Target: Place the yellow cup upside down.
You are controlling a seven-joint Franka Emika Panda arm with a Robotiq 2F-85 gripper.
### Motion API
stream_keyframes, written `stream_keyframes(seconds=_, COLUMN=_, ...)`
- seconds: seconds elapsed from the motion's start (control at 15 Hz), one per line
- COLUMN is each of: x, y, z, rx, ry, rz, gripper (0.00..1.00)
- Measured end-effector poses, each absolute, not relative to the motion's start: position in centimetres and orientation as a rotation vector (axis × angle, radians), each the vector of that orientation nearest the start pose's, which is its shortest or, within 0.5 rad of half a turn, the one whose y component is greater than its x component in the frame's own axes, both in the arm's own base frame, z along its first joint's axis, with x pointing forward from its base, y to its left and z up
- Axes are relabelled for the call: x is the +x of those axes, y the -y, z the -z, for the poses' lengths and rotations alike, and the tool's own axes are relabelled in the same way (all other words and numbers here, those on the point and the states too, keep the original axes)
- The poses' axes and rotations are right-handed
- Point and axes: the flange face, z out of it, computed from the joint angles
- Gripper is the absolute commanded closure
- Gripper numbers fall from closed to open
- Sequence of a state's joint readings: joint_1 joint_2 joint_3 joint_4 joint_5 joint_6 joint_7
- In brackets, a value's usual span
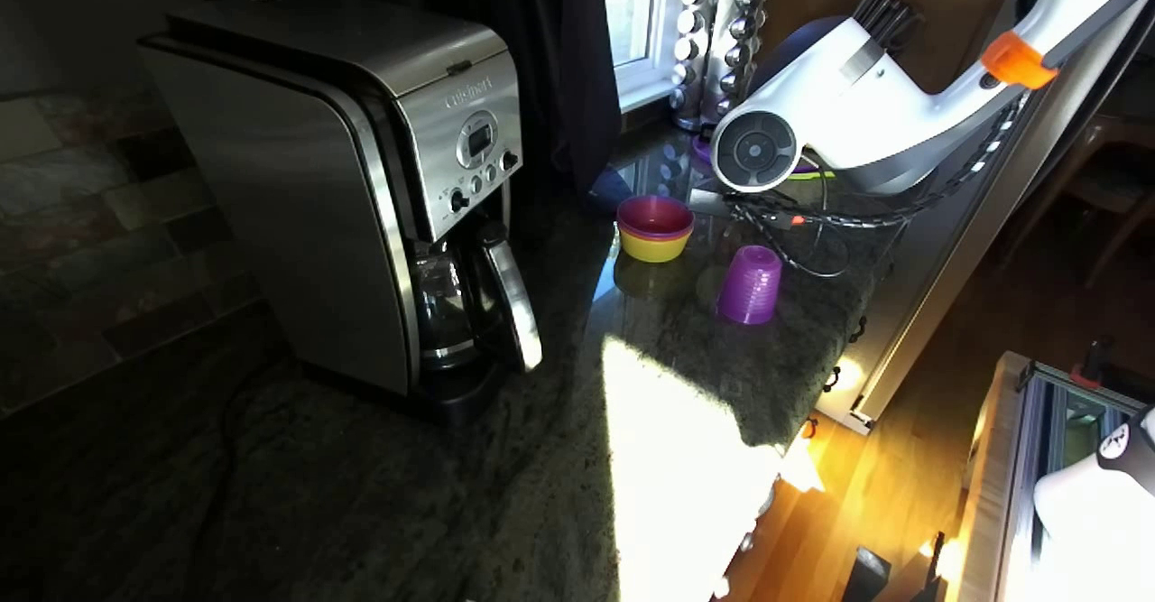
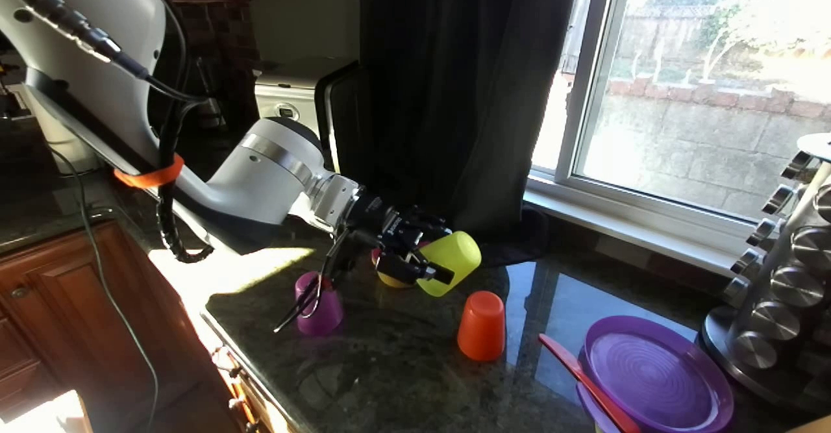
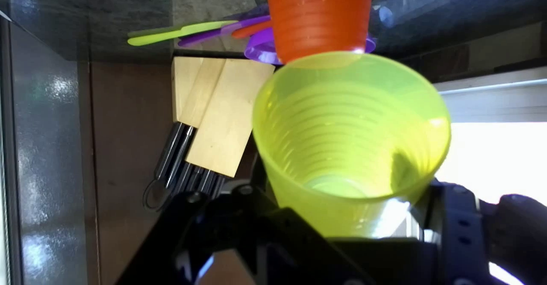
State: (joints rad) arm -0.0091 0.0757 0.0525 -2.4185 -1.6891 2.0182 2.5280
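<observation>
The gripper [image 2: 446, 251] holds the yellow-green cup [image 2: 463, 256] tilted in the air near the orange cup [image 2: 482, 326], so its mouth should turn straight downward before lowering, clear of that orange one

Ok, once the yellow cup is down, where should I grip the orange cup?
I'd come straight down over the orange cup and close the pincer on opposite sides, around mid-height or lower. It stands upside down, closed base up, so no rim faces up to pinch; the wall narrows toward the top, so a high grip may slip.
</observation>
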Motion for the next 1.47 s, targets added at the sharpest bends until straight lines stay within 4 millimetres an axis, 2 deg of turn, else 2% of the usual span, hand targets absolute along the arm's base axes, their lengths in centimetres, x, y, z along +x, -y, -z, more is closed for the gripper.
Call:
stream_keyframes(seconds=0.27, x=48.6, y=2.9, z=-28.7, rx=1.658, ry=1.152, rz=-1.391, gripper=0.51)
stream_keyframes(seconds=0.53, x=48.5, y=2.7, z=-27.5, rx=1.61, ry=1.11, rz=-1.4, gripper=0.51)
stream_keyframes(seconds=1.07, x=49.5, y=2.7, z=-25.5, rx=1.58, ry=1.108, rz=-1.398, gripper=0.51)
stream_keyframes(seconds=1.47, x=50.1, y=2.6, z=-25.1, rx=1.561, ry=1.111, rz=-1.407, gripper=0.51)
